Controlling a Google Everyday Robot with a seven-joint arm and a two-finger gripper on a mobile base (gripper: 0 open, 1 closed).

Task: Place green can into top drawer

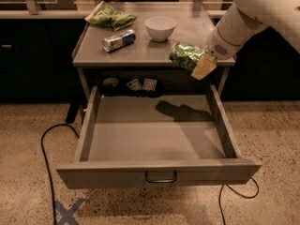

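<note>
The green can lies sideways in my gripper, held in the air just past the front edge of the cabinet top and above the back right of the open drawer. One yellowish finger shows in front of the can. The top drawer is pulled fully out, wide and grey, with a dark loop handle at the centre of its front. The can and arm cast a shadow on the drawer floor.
On the cabinet top stand a white bowl, a silver-and-blue can lying on its side and a green snack bag. Small items sit at the drawer's back. A black cable runs on the floor at left.
</note>
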